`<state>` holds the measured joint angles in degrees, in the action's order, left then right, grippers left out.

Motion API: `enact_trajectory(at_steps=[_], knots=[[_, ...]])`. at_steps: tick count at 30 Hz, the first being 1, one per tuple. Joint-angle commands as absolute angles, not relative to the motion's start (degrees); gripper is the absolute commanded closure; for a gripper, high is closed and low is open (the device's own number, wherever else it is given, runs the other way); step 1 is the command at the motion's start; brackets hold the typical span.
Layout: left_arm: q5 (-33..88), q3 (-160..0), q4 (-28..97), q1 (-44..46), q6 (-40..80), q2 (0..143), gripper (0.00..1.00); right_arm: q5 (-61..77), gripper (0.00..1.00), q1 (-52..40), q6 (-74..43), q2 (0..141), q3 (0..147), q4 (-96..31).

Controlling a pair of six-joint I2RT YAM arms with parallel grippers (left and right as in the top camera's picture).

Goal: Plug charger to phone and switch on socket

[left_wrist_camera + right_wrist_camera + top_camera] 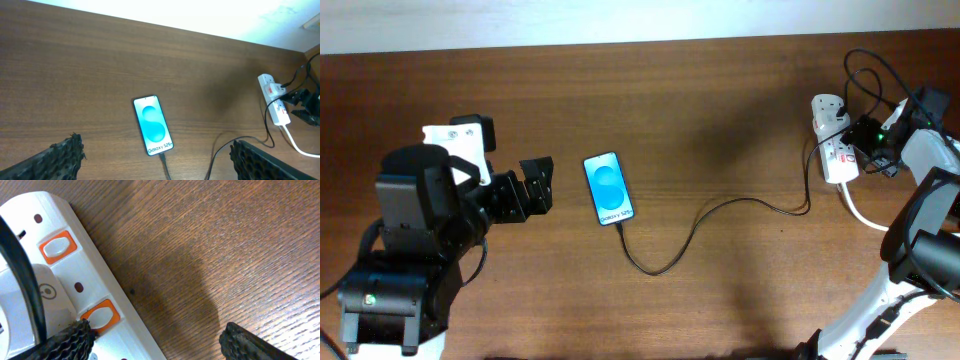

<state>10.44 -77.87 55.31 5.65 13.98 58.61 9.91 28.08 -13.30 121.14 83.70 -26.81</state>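
The phone (608, 188) lies flat in the middle of the table, blue screen lit; it also shows in the left wrist view (153, 125). The thin black charger cable (720, 207) runs from the phone's bottom end in a loop to the white socket strip (832, 140) at the right edge. The plug tip sits in the phone's bottom port (161, 156). My left gripper (535, 187) is open and empty, just left of the phone. My right gripper (868, 140) is open over the socket strip (70, 280); one finger touches the strip beside an orange-framed switch (101, 315).
The strip's thick white cord (860, 212) curves off toward the right arm's base. A second orange-framed switch (57, 246) and a white plug body (30, 300) sit further along the strip. Black cables hang near the strip's far end (870, 75).
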Motion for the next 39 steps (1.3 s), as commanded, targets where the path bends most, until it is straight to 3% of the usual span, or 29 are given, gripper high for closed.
enact_trajectory(at_steps=[1,6,11,39], knots=[[10.02,-77.95,55.22,5.37,13.65,58.65,0.01,12.29,0.14,26.94,-12.43,123.15,83.05,-28.10],[10.02,-77.95,55.24,5.37,13.65,58.65,0.01,12.27,0.13,28.47,-12.51,123.04,83.99,-27.73],[10.02,-77.95,55.44,5.37,13.65,58.65,0.01,12.27,0.00,34.39,-16.56,117.84,90.98,-33.85],[10.02,-77.95,55.46,5.37,13.63,58.65,0.01,10.94,0.01,27.77,-13.91,127.83,89.89,-33.52]])
